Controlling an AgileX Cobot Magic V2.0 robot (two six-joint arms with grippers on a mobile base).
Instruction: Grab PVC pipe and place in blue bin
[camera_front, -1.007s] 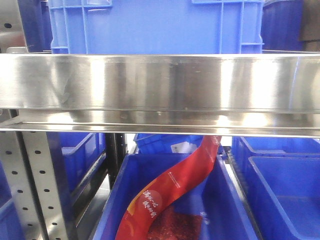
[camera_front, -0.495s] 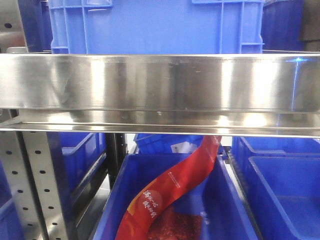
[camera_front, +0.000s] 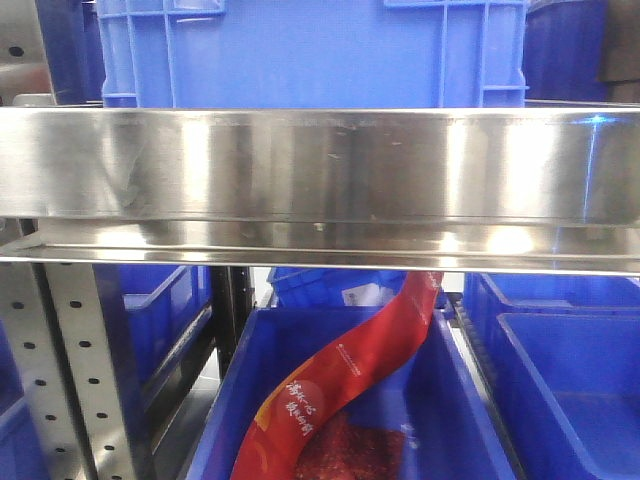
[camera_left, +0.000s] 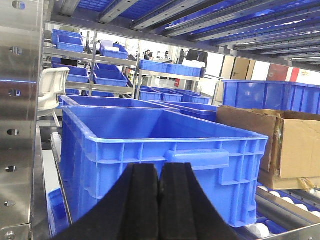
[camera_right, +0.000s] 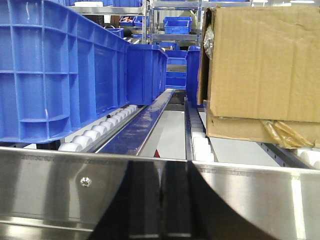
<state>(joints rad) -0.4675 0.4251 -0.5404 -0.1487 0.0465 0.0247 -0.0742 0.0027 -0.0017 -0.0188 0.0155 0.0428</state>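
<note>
Presently: no PVC pipe visible; judged light, stiff, slick, best gripped mid-length; left fingers (camera_left: 159, 200) and right fingers (camera_right: 161, 200) clenched, empty, blue bin (camera_left: 165, 150) ahead

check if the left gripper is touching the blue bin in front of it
Cannot tell. In the left wrist view the shut left gripper overlaps the blue bin, but no gap or contact shows.

roller shelf (camera_right: 200, 145), blue bin (camera_left: 160, 150), cardboard box (camera_right: 260, 65)
</note>
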